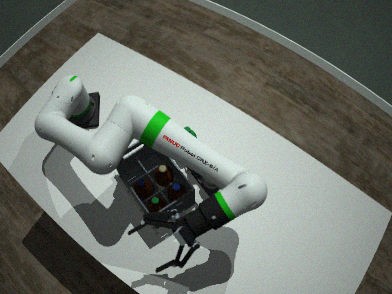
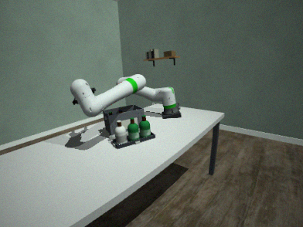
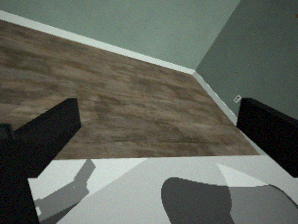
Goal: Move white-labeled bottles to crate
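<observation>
On the long white worktop (image 2: 185,127) I see the white arm with green rings (image 1: 150,131) bent over the dark grey slotted crate (image 2: 111,117). Just beside the crate, a small gap from its front side, lies the flat dark tray (image 2: 148,137). Three bottles stand upright on this tray in one row: the white-labeled bottle (image 2: 120,133) at the end, then two green-labeled bottles (image 2: 134,131). From the top view I count four bottles in the crate slots. My black gripper (image 1: 161,246) hangs past the crate near the worktop edge, its fingers spread fully wide and holding nothing.
</observation>
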Robot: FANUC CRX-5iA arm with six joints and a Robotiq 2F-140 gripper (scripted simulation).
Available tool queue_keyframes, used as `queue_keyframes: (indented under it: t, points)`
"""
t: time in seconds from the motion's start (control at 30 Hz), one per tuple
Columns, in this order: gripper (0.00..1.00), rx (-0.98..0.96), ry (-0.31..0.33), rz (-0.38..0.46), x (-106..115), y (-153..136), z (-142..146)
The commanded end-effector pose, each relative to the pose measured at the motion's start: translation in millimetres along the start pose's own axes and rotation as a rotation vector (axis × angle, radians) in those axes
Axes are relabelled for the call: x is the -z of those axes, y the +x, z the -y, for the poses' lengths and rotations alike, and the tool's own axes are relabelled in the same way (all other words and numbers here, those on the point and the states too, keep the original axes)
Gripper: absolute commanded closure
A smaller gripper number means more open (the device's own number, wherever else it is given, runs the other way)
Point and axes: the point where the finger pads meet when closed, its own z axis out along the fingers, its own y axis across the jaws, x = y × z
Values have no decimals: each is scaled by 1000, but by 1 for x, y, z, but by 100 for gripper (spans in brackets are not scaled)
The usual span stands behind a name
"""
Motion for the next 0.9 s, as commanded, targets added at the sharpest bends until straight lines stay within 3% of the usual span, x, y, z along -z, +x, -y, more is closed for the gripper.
queue_keyframes:
  t: [0.0,0.63,0.73,0.87]
  points:
    - [0,-2,1,0,0,1,-1]
    - [0,-10,6,9,0,1,-1]
    - [0,-58,36,63,-3,2,-5]
    - [0,-177,95,201,-6,-3,-17]
